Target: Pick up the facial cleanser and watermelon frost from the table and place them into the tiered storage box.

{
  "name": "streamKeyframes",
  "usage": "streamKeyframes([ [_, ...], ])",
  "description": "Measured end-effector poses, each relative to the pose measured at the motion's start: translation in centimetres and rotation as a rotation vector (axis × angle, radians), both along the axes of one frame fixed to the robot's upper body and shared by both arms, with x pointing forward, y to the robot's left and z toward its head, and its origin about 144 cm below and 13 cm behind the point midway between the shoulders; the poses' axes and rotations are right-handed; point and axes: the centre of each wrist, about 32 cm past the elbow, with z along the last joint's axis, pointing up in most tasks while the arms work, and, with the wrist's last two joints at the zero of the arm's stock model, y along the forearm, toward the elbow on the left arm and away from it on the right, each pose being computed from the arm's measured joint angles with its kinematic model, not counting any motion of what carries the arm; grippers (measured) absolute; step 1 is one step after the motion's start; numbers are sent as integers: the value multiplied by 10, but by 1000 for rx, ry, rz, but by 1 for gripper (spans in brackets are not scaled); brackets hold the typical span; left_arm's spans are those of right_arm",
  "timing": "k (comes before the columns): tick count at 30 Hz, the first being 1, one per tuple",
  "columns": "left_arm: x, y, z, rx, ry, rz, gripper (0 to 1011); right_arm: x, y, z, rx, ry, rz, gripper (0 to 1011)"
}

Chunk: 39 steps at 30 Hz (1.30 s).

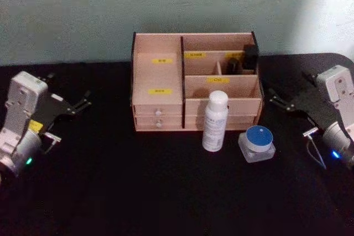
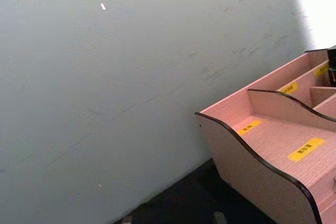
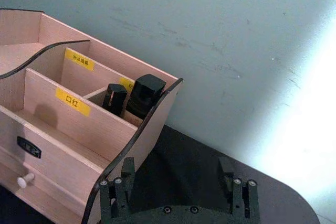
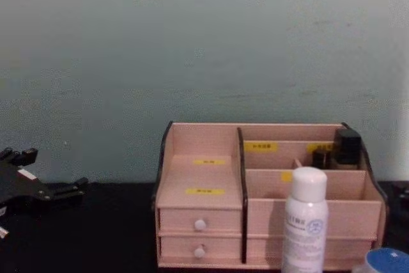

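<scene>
Head view: bottle [image 1: 215, 121], jar [image 1: 258, 142] near right tool [image 1: 275, 99]; left tool [image 1: 86, 99] farther

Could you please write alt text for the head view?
A pale pink tiered storage box stands at the back of a black table, with a white bottle and a blue-lidded jar just before it. The left gripper and right gripper rest open at either side.
</scene>
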Motion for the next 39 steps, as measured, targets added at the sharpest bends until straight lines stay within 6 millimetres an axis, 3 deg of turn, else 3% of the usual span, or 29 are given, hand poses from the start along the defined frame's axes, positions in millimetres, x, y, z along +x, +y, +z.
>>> streamKeyframes([
  [24,0,0,0,0,0,0,1001,0,-4,4,-5,7,14,1002],
  [39,0,0,0,0,0,0,1001,-28,-7,22,31,-41,120,1002],
])
